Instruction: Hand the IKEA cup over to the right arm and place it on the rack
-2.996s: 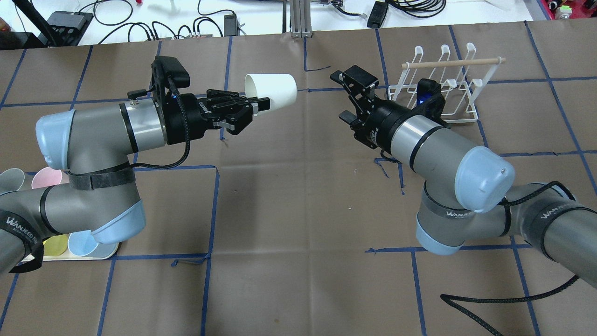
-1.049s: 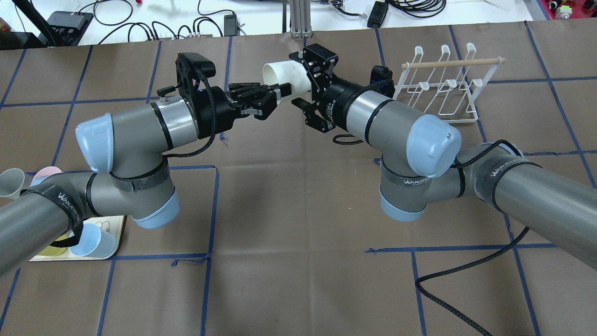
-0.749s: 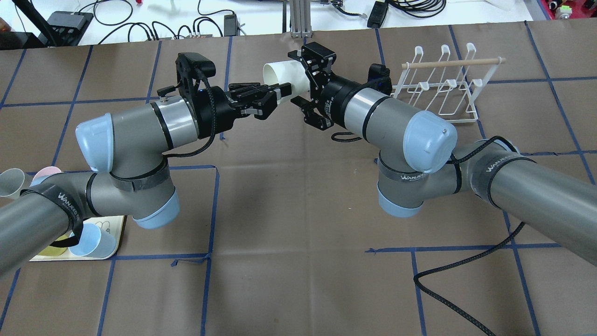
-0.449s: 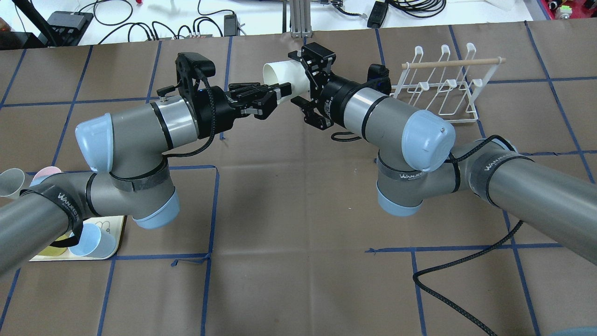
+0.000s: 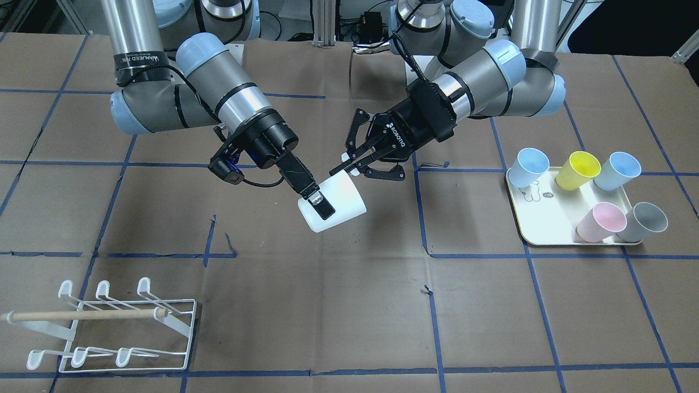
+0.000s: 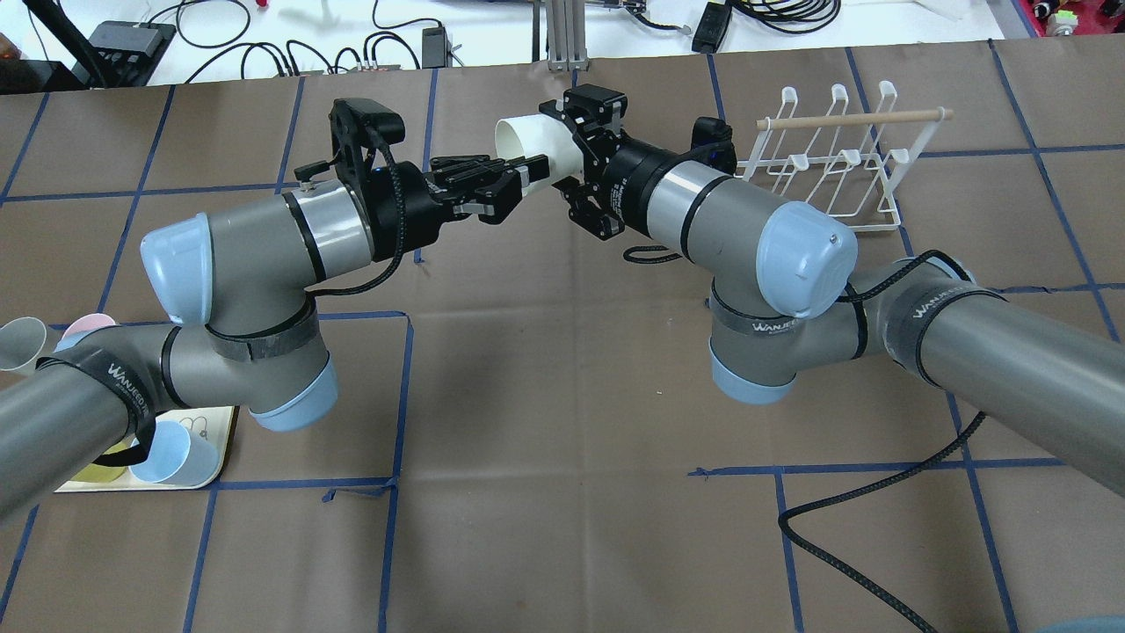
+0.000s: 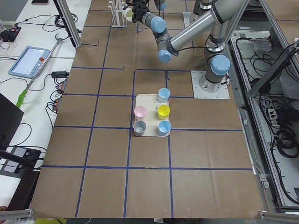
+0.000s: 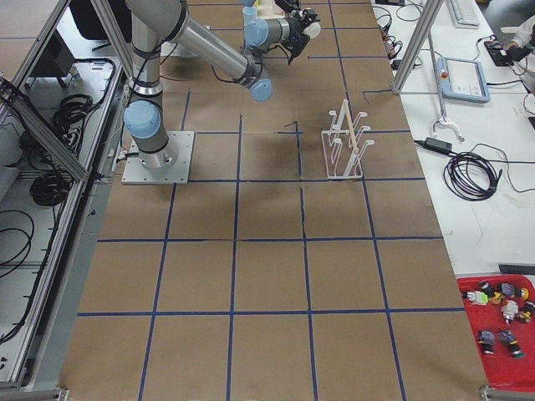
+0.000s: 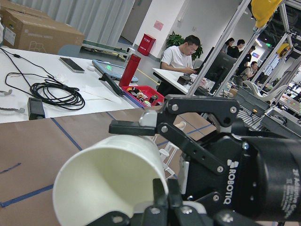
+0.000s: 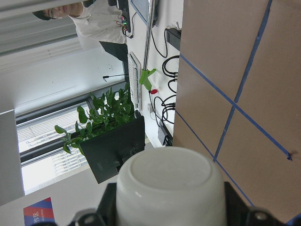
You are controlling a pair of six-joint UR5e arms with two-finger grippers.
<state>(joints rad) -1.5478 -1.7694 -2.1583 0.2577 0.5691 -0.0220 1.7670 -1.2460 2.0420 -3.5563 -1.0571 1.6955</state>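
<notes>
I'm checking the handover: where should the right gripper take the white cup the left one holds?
By the tapered base end, one finger on each side wall, coming from opposite the left gripper. The white cup lies sideways in the air with that gripper pinching its rim, so only the base half is free.

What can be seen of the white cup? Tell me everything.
The white cup is plain, tapered and handleless, and looks like matte plastic. It is held on its side in the air above the brown table. The left gripper pinches its rim, one finger inside the open mouth. The right gripper has its long fingers on either side of the closed base end, one flat against the wall; whether they clamp it I cannot tell.
</notes>
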